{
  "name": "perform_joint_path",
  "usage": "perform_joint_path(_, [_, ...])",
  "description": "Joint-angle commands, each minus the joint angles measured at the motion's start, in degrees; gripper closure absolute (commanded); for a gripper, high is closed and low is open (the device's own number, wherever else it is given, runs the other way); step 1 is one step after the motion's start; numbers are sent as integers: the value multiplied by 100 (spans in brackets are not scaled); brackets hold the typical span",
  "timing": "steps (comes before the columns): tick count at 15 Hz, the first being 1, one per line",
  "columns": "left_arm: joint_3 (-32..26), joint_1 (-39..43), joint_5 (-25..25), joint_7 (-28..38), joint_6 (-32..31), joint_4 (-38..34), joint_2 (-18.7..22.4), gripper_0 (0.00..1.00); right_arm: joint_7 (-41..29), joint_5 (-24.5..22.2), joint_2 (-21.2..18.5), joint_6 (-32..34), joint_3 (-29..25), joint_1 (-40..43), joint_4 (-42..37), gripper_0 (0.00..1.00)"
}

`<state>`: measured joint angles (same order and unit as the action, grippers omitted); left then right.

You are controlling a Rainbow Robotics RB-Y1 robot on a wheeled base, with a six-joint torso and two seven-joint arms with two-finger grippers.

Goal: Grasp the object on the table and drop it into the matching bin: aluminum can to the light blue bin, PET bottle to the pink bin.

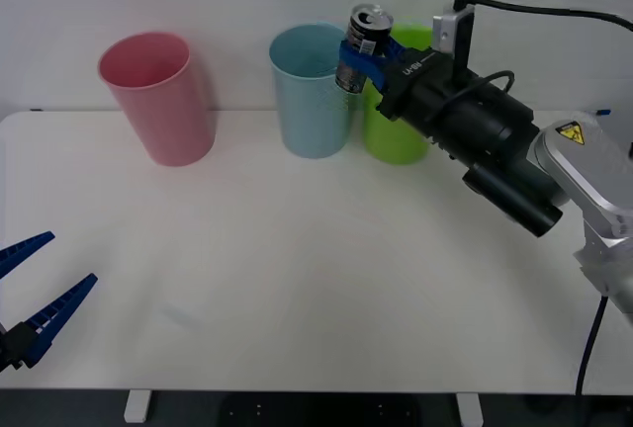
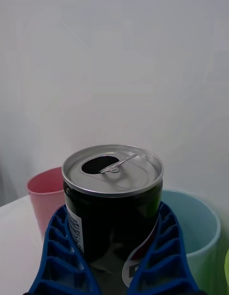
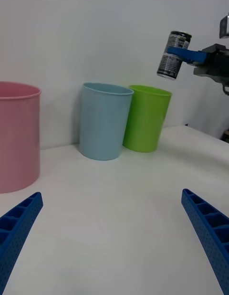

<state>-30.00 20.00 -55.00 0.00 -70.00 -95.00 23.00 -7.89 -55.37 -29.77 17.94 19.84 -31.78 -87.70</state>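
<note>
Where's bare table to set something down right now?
The table is bare from the bins to the near edge. Crowded: the back, where the blue bin and green bin touch. The left gripper takes the near-left corner.

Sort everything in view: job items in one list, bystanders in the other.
Job items: aluminum can clamped in the right gripper, light blue bin, pink bin, table.
Bystanders: lime green bin, left gripper parked open.
</note>
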Motion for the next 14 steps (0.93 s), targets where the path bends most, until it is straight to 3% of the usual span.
perform_joint_path(1, [0,0,0,0,0,0,0,0,-2,-115,279,-1,11,-452,605,100])
perform_joint_path(4, [0,0,0,0,0,0,0,0,-37,-378,692,-27,-6,-1068,1466,100])
perform_joint_path(14, [0,0,0,0,0,0,0,0,147,-730,1913,-1170,-252,-2685,3760,100])
